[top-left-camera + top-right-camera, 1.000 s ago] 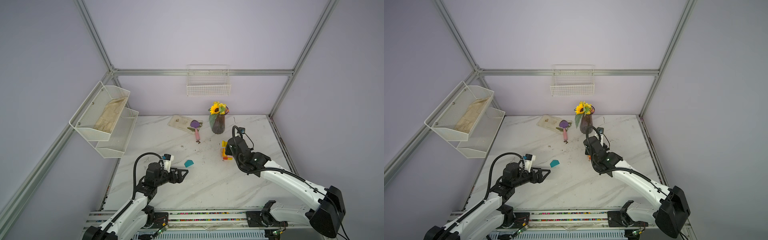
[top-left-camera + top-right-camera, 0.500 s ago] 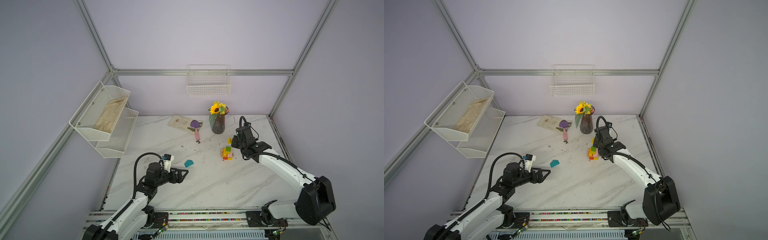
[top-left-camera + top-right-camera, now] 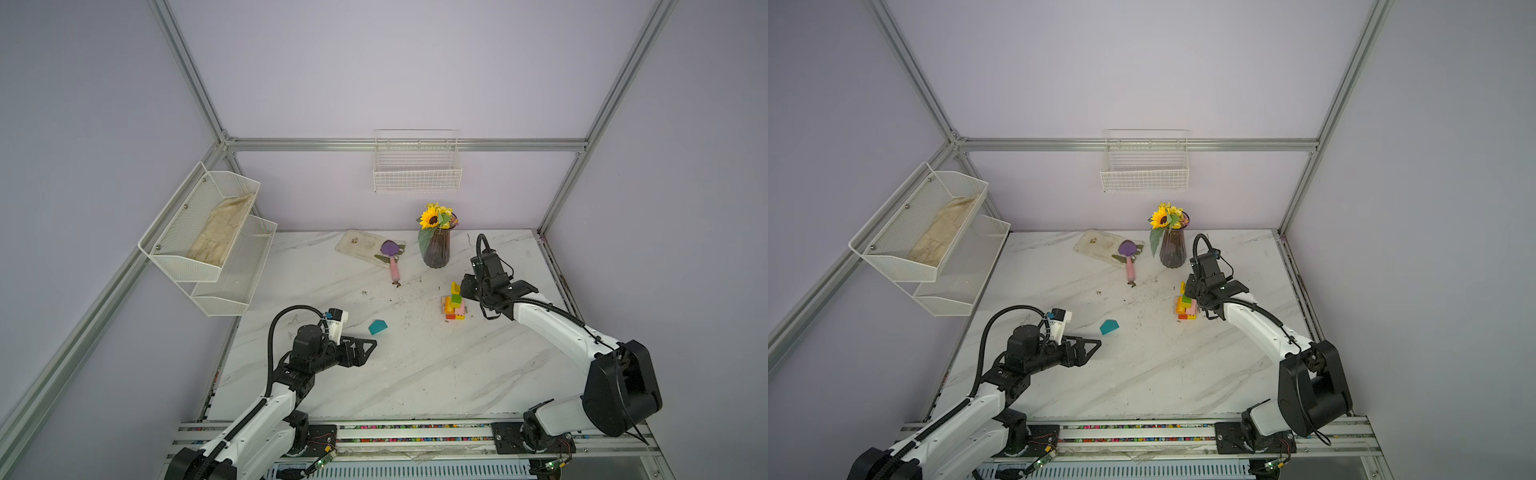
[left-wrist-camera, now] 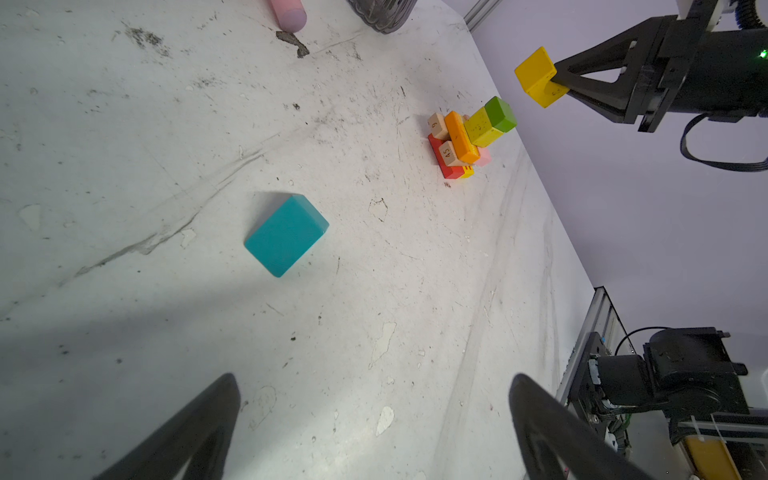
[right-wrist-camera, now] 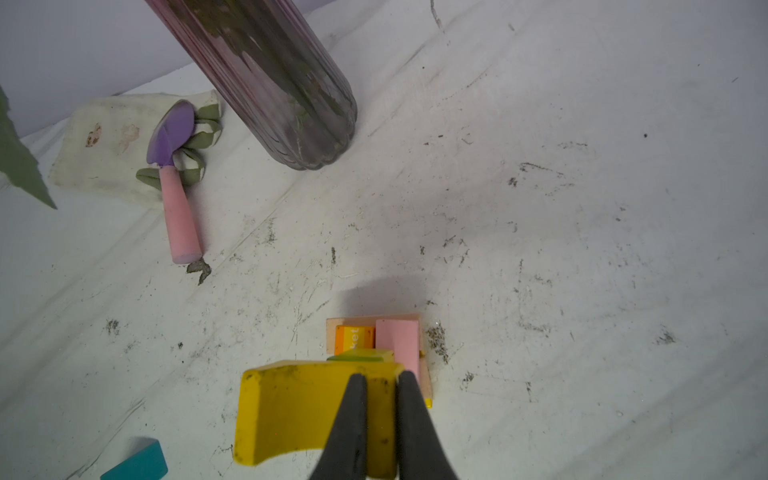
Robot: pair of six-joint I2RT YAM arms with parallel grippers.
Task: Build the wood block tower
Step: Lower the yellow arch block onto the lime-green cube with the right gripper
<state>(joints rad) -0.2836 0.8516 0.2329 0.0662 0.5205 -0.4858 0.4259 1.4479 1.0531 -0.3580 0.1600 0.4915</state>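
On the left we find the left pincer (image 3: 366, 350) just where it was a second ago. It lies low over the marble table (image 3: 415, 374) with its jaws spread wide and holding nothing, and the left wrist view shows them far apart. A little ahead of its fingertips, not touching them, the teal block (image 3: 377, 327) lies flat on the table; it has not shifted either. Well beyond this pincer, toward the back wall, the purple scoop (image 3: 392, 259) rests partly on a stained cloth (image 3: 357, 245). The dark ribbed vase (image 3: 436, 251) stands upright near it. Both are as before.

Further right stands the tower (image 3: 454, 309). It has red and yellow at the base, then two tan bars, an orange and a pink block, and a yellow-green piece with a green block (image 4: 500, 113) on top. A second ago the right arm reached over it and hid part of it; now we see it whole in both top views.

The change is all on the right. A second ago that forearm reached across the table; now the arm comes in from the tower's right side. The right pincer (image 3: 464, 291) sits above the tower's top, lower than before and shifted sideways. Its jaws are clamped on one leg of the yellow arch (image 3: 455, 287), which juts out from the fingertips toward the tower. In the left wrist view we see the arch just above and beside the green block, with a gap between them.
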